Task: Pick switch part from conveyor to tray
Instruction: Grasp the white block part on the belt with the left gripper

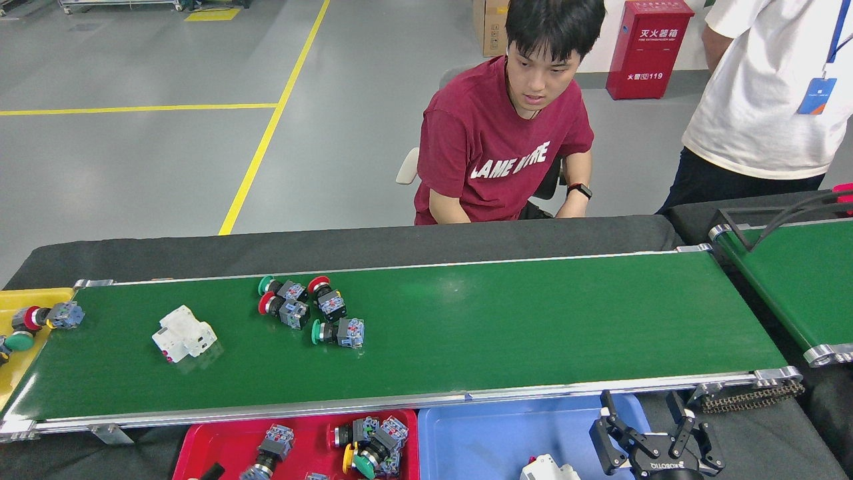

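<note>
Your right gripper (655, 427) sits at the bottom right, over the far right corner of the blue tray (480, 437). Its fingers are spread wide apart and hold nothing. Your left gripper is almost out of view; only a dark tip shows at the bottom edge over the red tray (220, 447), so you cannot tell how it stands.

Four switch parts (310, 310) lie in a bunch on the conveyor (533, 320), left of its middle and far to the left of your right gripper. One more switch part (52, 316) lies at the belt's left end, at the edge of the yellow tray (20, 300). One white block (182, 333) lies between them. Several switch parts lie in the red tray.
</note>
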Robot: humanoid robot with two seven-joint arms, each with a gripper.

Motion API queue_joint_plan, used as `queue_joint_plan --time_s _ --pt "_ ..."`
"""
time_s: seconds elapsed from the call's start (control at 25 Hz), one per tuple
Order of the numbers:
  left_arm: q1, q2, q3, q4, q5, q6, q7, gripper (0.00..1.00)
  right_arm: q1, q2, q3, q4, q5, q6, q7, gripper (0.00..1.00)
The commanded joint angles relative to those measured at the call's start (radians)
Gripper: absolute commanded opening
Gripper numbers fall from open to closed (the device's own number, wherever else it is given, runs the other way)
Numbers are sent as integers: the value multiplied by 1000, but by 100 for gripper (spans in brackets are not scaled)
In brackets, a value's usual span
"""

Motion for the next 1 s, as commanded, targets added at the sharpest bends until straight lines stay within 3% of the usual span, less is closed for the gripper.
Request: queue_joint_plan --time_s 0.0,0.08,0.2,0.32,0.48,0.64,0.76,0.96 --pt "1 -12 50 -8 10 22 -1 100 -1 -1 1 -16 1 -5 -8 99" --pt "-9 -58 113 2 8 64 -16 100 -1 -1 1 -16 1 -5 -8 99" --pt "-63 -123 219 51 10 185 -173 100 -1 -1 1 -16 1 -5 -8 99" --pt "-114 -129 243 104 13 200 -280 100 -1 -1 1 -16 1 -5 -8 99" --pt "-177 -127 242 110 8 208 -297 100 -1 -1 1 -16 1 -5 -8 99" --pt "-339 -118 234 173 3 258 -420 100 -1 -1 1 -16 1 -5 -8 99" --pt "-513 -106 227 313 -10 314 -539 100 -3 -1 6 -16 1 -7 -9 99" --pt "-697 -78 197 515 -125 401 -552 100 -4 -1 15 -16 1 -7 -9 99"
